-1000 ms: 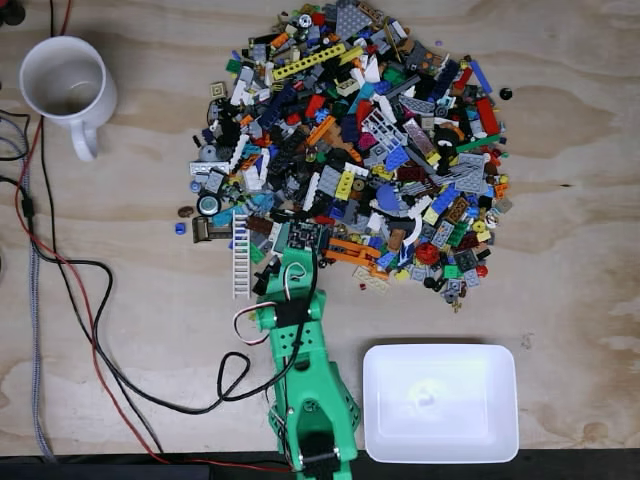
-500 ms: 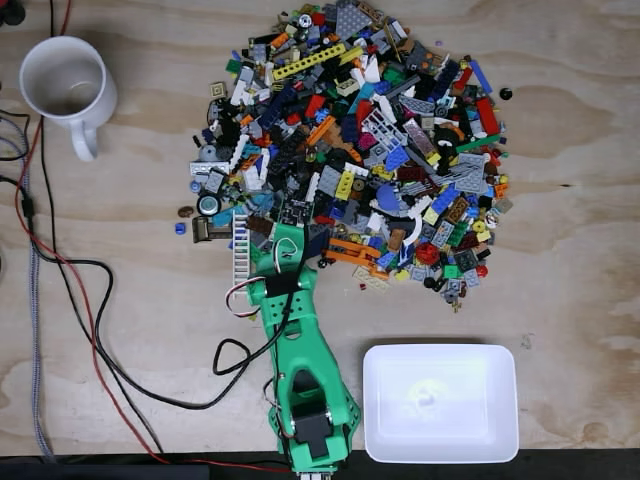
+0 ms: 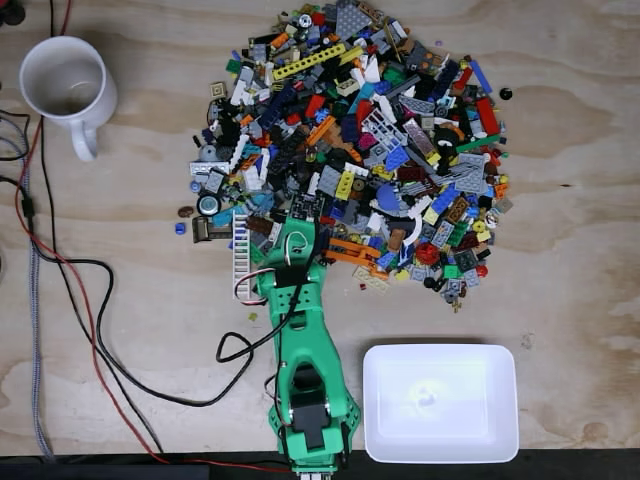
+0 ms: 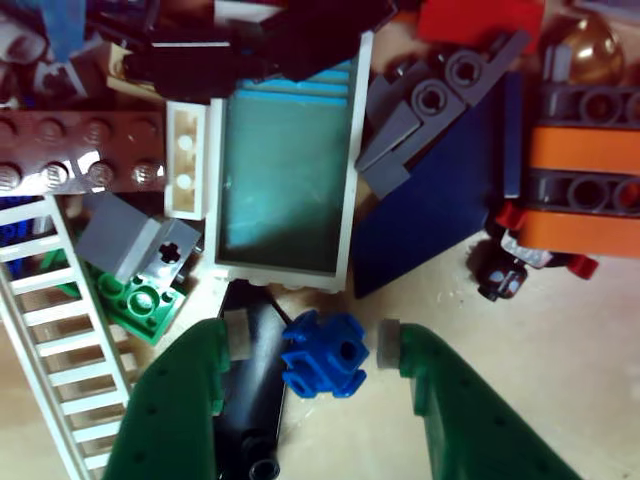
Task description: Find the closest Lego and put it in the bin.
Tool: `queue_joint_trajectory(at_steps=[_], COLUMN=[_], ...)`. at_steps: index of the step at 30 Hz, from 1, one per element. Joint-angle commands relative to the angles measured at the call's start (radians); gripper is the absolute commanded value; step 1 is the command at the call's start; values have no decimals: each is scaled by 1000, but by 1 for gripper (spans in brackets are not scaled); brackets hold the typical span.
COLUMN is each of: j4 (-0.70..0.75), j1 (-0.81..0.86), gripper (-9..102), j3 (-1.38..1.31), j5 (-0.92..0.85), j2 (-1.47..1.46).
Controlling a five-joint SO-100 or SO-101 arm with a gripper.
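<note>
In the fixed view a broad heap of mixed-colour plastic Lego pieces fills the upper middle of the pale plywood table. The white rectangular plastic bin sits at lower right, and the green printed arm reaches up from the bottom edge to the heap's lower rim. In the wrist view the green two-finger gripper stands with jaws apart around a small blue knobbly Lego connector at lower centre, lying on bare wood beside a black piece. Closing squarely on the blue piece alone, clear of the black one and the white ladder, should give a clean lift.
</note>
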Motion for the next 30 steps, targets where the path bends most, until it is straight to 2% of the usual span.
queue_joint_trajectory(at_steps=[1,11,16,21,25,30], j4=[-32,-29,-18,15,91,146], j1=[0,15,2,15,100,348], gripper=[18,17,8,5,4,5], j3=[5,3,-12,-69,-181,-319], j5=[-6,-26,-18,-18,-48,-178], j2=[-6,-44,-55,-58,-48,51])
